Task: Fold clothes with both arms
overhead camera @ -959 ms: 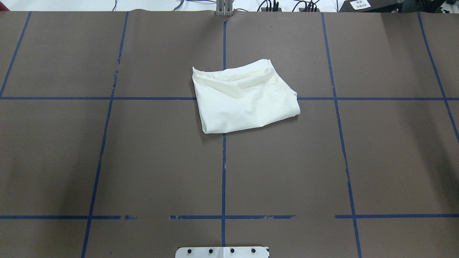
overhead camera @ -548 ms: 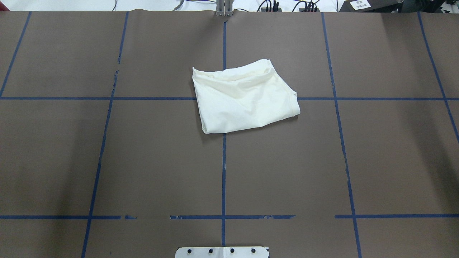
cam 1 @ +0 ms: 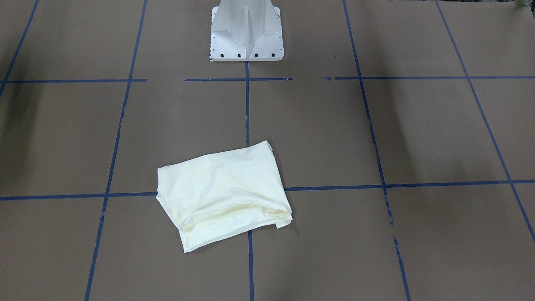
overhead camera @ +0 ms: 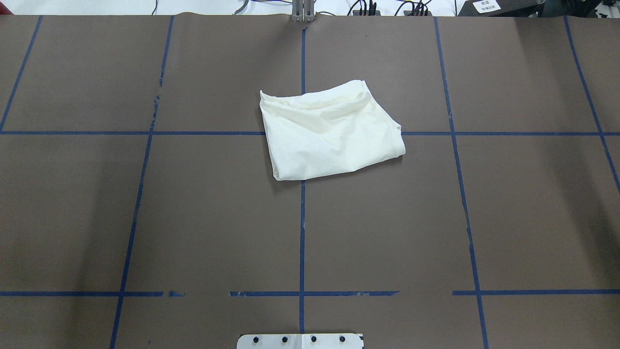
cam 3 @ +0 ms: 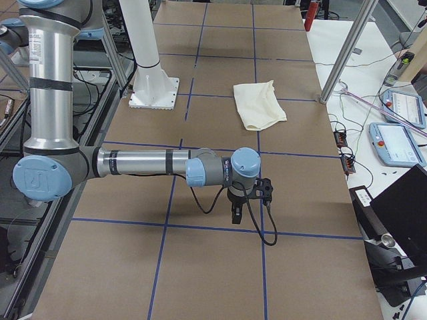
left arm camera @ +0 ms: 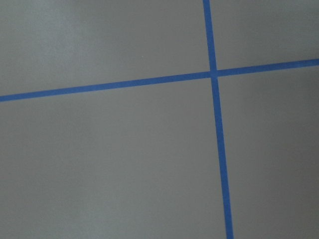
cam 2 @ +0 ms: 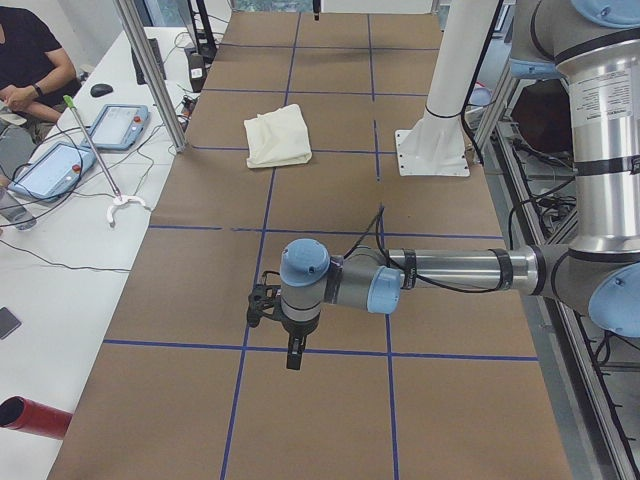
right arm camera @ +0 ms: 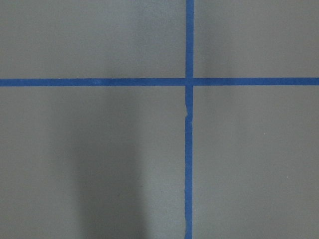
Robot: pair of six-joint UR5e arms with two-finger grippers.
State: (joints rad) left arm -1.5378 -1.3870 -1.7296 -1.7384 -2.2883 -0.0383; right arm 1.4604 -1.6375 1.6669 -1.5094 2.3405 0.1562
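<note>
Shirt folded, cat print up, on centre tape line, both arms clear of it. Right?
No: the overhead view shows the shirt plain cream side up, no print. The rest holds: folded, on the centre tape line, left arm and right arm clear.

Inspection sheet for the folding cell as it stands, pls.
Surface: brown paper table, blue tape grid, tape broken in spots near the pedestal base.
Job's things: cream shirt folded, plain side up, over the centre tape crossing; nothing grips it.
Clutter: nothing seen.
Grippers: left gripper and right gripper hang over bare table, apart from the shirt; open or shut cannot be told.
Cables: black cable loops below the right wrist; another along the left arm.
Surroundings: tablets and a person at the side bench.
</note>
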